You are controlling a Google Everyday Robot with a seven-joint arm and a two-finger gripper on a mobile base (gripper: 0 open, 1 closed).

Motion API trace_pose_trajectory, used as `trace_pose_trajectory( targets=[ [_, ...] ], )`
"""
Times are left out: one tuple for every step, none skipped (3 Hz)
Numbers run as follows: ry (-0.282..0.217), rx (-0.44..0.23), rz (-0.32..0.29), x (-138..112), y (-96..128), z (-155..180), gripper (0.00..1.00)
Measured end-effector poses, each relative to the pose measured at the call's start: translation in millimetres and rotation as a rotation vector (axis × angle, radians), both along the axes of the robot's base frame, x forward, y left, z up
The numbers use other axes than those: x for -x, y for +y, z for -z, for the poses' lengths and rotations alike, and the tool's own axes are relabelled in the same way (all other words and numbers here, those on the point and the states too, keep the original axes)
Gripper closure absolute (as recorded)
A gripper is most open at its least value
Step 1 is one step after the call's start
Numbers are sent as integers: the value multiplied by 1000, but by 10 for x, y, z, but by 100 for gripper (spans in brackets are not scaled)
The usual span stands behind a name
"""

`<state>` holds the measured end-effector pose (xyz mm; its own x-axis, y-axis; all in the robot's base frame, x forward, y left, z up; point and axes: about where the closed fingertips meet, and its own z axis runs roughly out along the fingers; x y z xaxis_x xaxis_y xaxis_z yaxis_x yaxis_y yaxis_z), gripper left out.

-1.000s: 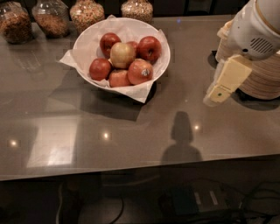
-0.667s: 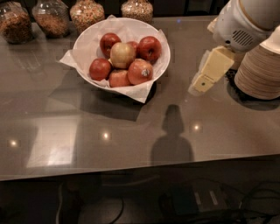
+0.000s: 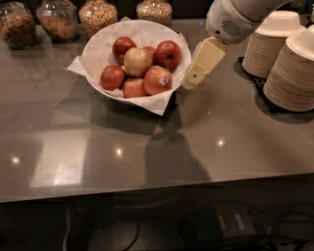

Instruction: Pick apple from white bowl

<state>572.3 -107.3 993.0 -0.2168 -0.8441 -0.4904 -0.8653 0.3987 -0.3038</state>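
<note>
The white bowl (image 3: 98, 46) lined with crumpled white paper stands at the back left of the grey counter. The pale yellow-green apple (image 3: 137, 61) lies on top in its middle, with several darker red apples (image 3: 158, 80) around it. My gripper (image 3: 194, 78) hangs from the white arm at the upper right. Its cream-coloured finger points down-left, just beside the bowl's right rim and above the counter. It holds nothing.
Several glass jars of grains (image 3: 98, 14) line the back edge behind the bowl. Two stacks of beige paper bowls (image 3: 292, 68) stand on a black mat at the right. The counter's front edge (image 3: 157, 188) runs across the lower part of the view.
The arm and gripper have moved left from in front of the stacked paper bowls to just beside the white bowl's right rim. The apples have not moved.
</note>
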Motion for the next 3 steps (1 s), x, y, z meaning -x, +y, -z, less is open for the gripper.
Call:
trace_pose_trajectory(
  targets=[
    [-23, -20, -51, -221, 247, 6, 0],
    [-41, -51, -100, -393, 435, 36, 0],
    [-54, -80, -152, -556, 649, 55, 0]
  ],
)
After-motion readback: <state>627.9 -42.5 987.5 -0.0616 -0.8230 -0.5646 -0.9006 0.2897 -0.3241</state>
